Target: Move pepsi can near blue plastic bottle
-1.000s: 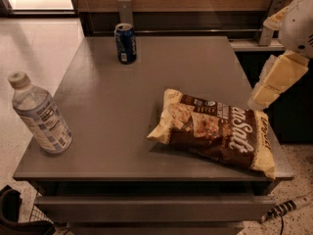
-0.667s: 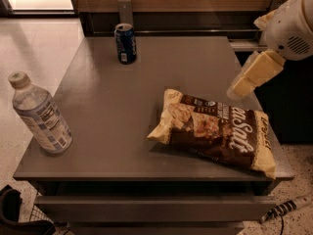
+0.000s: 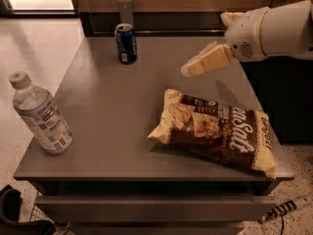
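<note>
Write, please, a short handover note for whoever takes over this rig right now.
The gripper hangs over the right side of the table, apart from the can.
The can stands at the table's far edge.
The bottle stands at the near left corner, far from the can.
A chip bag lies near right.
Done: nothing yet.
Left: grasp the can, carry it over, set it beside the bottle.

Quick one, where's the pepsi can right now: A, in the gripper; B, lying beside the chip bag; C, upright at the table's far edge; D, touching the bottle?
C: the pepsi can stands upright at the far edge of the table, apart from the blue plastic bottle at near left and the chip bag; the gripper hovers to the can's right, clear of it.
</note>
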`<control>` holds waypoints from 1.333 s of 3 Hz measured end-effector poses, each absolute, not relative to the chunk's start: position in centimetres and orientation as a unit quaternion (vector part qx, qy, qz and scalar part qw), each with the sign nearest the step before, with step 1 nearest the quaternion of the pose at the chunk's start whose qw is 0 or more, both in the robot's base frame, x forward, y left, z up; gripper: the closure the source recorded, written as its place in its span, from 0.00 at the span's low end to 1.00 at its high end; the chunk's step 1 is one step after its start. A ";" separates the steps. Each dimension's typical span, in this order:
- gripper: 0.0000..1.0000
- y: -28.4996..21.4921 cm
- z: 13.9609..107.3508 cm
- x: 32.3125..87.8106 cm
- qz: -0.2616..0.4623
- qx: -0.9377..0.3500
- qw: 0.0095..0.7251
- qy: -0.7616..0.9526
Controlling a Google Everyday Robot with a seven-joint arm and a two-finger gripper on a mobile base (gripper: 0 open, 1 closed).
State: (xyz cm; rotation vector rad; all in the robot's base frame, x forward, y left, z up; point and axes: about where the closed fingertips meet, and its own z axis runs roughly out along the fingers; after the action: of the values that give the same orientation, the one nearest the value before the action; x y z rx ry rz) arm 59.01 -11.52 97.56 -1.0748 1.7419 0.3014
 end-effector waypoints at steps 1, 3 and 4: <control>0.00 -9.8 99.2 62.3 0.139 -0.414 0.577 0.690; 0.00 -9.7 100.0 63.4 0.131 -0.392 0.602 0.683; 0.00 -8.6 98.7 64.7 0.140 -0.394 0.595 0.686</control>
State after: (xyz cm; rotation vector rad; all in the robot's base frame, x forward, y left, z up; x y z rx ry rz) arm 64.66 -8.55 98.74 -0.9154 1.5936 0.3243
